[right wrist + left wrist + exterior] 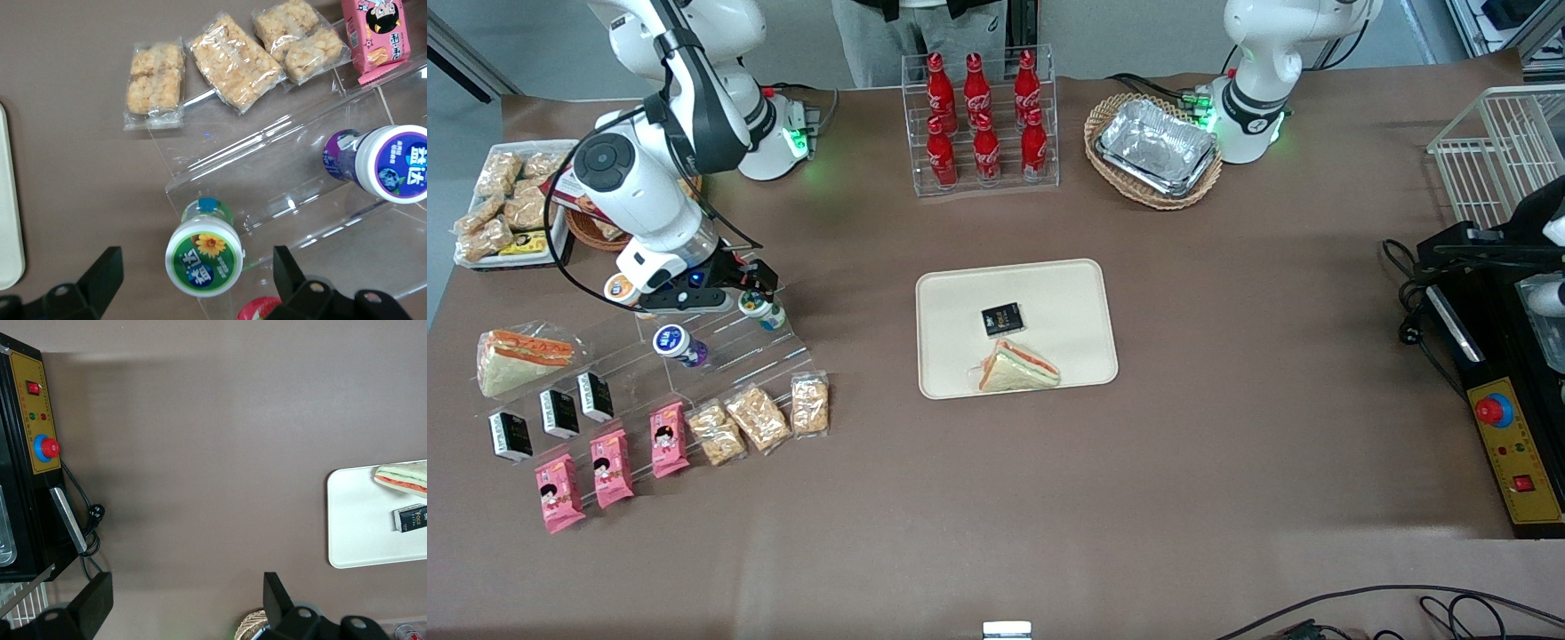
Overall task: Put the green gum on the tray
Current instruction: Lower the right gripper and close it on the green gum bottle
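Note:
The green gum [763, 308], a small green canister with a white lid and a green-and-yellow mark, stands on a clear stepped shelf [720, 342] toward the working arm's end of the table. In the right wrist view the green gum [203, 257] sits between my two black fingers with a gap on each side. My gripper [756, 298] hovers just above it, open and empty; it also shows in the right wrist view [197, 267]. The cream tray [1067, 293] lies mid-table and holds a sandwich [1018, 366] and a black packet [1002, 320]. Its edge shows in the right wrist view [8, 220].
A purple canister [679, 345] and an orange-lidded one [620, 289] share the shelf; a red lid [257, 308] shows beside the gum. Snack packets [760, 418], pink packets [609, 467] and black boxes [559, 413] lie nearer the camera. A cola rack [983, 116] and foil trays [1156, 147] stand farther off.

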Motion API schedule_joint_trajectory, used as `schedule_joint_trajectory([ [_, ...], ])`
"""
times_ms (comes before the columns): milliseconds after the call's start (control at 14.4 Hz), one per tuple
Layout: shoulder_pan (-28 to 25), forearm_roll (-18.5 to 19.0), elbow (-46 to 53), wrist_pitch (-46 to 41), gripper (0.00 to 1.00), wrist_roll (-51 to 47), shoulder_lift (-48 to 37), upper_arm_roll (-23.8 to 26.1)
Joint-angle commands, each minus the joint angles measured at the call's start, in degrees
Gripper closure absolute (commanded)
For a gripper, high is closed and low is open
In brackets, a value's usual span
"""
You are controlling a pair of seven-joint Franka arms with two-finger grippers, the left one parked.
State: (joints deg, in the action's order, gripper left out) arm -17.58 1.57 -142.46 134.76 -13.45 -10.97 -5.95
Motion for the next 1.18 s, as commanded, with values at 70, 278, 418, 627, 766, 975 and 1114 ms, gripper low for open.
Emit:
schedule_joint_trajectory([
  [70, -0.2, 1.2, -2.3, 4.6, 0.00, -0.3, 0.9, -0.1],
  [278, -0.2, 2.6, -4.1, 6.9, 0.00, -0.3, 1.1, -0.1],
  [418, -0.2, 2.6, -4.7, 7.2, 0.00, -0.3, 1.1, -0.1],
  [627, -0.3, 2.6, -5.8, 7.6, 0.00, -0.3, 1.0, -0.1],
  [766, -0.3, 2.6, -6.5, 9.3, 0.00, -0.3, 1.0, -0.1],
  [975, -0.3, 2.6, -8.3, 12.8, 0.02, -0.3, 1.2, -0.1],
  [1114, -0.2, 2.6, -8.5, 13.9, 0.09, -0.4, 1.5, 0.0],
])
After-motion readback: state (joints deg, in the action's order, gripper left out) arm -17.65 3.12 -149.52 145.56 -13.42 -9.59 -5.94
